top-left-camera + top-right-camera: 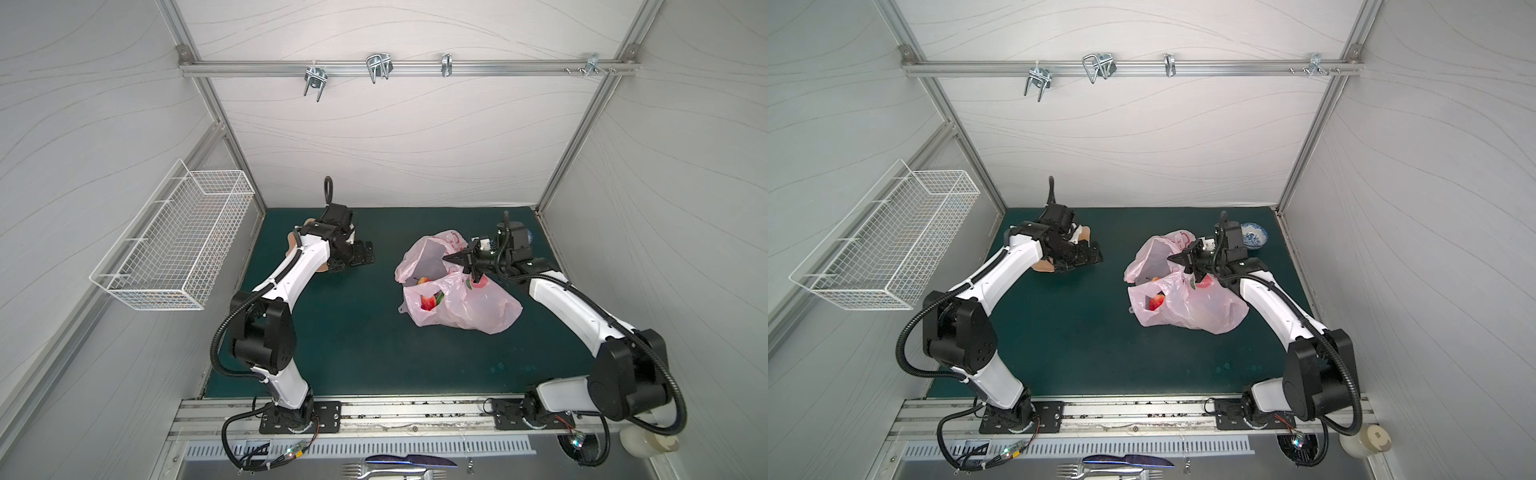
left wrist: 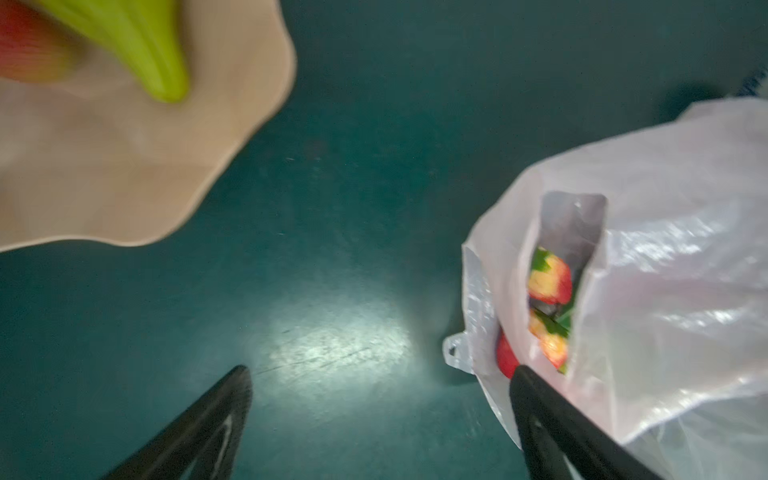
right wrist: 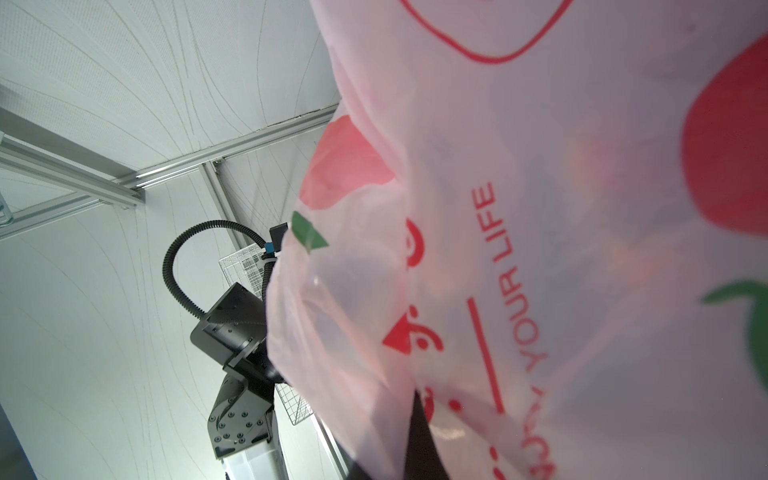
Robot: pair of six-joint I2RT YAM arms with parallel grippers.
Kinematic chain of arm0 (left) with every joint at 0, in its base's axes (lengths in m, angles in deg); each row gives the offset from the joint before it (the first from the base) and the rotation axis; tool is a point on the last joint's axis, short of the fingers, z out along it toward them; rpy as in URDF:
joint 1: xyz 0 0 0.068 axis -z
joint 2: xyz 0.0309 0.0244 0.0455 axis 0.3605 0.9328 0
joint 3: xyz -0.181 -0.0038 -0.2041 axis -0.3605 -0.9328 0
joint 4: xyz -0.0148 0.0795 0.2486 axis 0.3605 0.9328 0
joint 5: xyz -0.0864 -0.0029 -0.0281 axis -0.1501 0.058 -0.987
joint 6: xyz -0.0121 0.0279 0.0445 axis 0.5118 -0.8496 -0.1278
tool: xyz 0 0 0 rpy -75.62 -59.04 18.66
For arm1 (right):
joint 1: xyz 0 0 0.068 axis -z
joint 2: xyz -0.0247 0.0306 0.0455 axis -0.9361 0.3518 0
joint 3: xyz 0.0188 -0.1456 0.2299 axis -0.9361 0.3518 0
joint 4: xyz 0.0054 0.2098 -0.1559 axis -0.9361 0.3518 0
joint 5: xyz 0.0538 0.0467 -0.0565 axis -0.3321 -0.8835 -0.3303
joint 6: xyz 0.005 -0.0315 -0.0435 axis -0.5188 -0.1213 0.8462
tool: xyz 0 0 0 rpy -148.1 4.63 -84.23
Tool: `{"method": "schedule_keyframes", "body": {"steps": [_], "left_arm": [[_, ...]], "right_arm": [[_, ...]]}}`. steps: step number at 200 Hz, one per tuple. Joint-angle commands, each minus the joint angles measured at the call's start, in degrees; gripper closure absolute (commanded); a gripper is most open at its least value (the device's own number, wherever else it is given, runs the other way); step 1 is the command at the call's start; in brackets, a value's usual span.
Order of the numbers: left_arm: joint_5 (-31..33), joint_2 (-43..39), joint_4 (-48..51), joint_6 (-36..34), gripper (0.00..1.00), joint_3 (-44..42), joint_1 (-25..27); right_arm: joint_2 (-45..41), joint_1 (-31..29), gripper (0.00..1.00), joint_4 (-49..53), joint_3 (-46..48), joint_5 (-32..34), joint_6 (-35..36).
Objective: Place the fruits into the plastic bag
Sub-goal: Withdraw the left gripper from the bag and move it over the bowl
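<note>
Your right gripper (image 1: 449, 258) is pinched shut on the bag (image 1: 478, 309) at its upper rim, holding the mouth open on the mat (image 1: 353, 353), with red fruits (image 2: 548, 278) inside. Your left gripper (image 2: 380, 370) hangs wide and empty near the dish (image 2: 166, 174), where a green fruit (image 2: 158, 54) and a red one (image 2: 25, 45) lie.

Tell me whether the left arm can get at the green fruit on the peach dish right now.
Probably yes. The left hand is open and empty just beside the dish, and only bare mat lies between it and the green fruit.
</note>
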Motion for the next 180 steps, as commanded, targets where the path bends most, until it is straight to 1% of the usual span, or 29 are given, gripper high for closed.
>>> {"method": "schedule_keyframes", "body": {"steps": [1, 27, 68, 113, 117, 134, 180], "left_arm": [[4.0, 2.6, 1.4, 0.4, 0.02, 5.5, -2.8], [5.6, 6.2, 1.5, 2.0, 0.02, 9.3, -5.3], [4.6, 13.4, 0.1, 3.8, 0.03, 15.0, -8.5], [4.8, 21.6, -2.7, 5.6, 0.04, 19.7, -9.9], [4.8, 22.2, -2.9, 5.9, 0.04, 21.5, -10.0], [5.3, 25.0, -3.6, 6.7, 0.04, 23.3, -10.4], [6.8, 31.9, -4.7, 7.8, 0.09, 27.7, -11.4]], "right_arm": [[0.5, 0.1, 1.00, -1.0, -1.8, -0.8, -0.7], [0.5, 0.1, 1.00, -0.7, -1.8, -1.1, -0.4], [0.6, 0.1, 1.00, -0.4, -1.8, -1.3, -0.3], [0.8, 0.2, 1.00, 0.5, -2.0, -1.4, 0.1], [0.8, 0.2, 1.00, 0.6, -2.0, -1.4, 0.2], [0.7, 0.2, 1.00, 1.3, -2.0, -1.3, 0.5], [1.2, 0.1, 1.00, 1.9, -2.4, -1.1, 0.7]]}}
